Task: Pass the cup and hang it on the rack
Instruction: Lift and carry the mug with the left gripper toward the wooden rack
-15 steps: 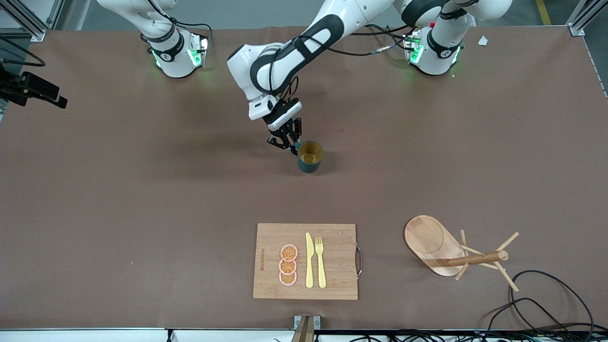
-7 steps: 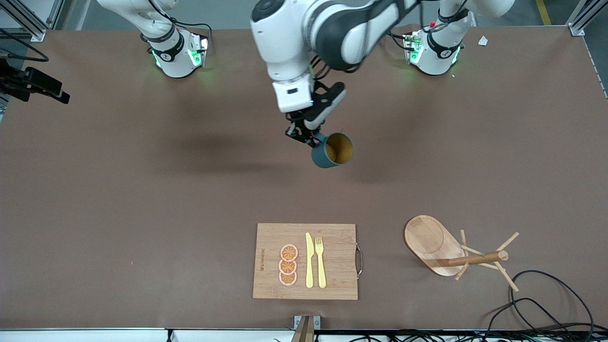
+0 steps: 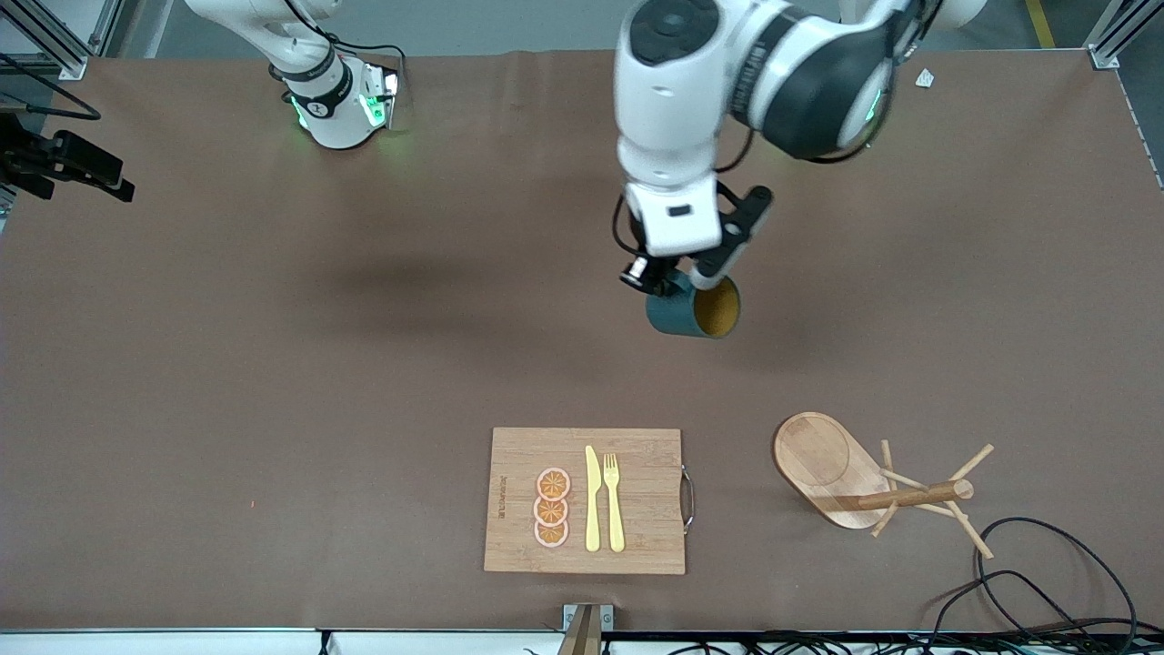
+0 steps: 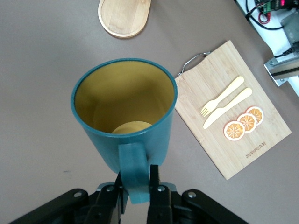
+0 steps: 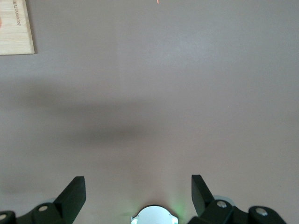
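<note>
Cup (image 3: 693,312) lifted off counter (image 3: 273,364), tipped sideways since a second ago, handle pinched by left claw (image 4: 136,179); rack (image 3: 873,482) approached. Right claw (image 5: 138,186) spread, waiting.

**Brown table and what rests on it**

The table (image 3: 273,382) has a plain brown covering. A wooden cutting board (image 3: 637,455) with a metal handle lies near the front camera's edge. The rack (image 3: 823,464), a light wooden mug tree, stands beside the board toward the left arm's end (oval base, angled pegs). Black cables (image 3: 1046,564) trail across the table just beside the rack. Both robot bases (image 3: 341,105) sit along the edge farthest from the front camera.
</note>
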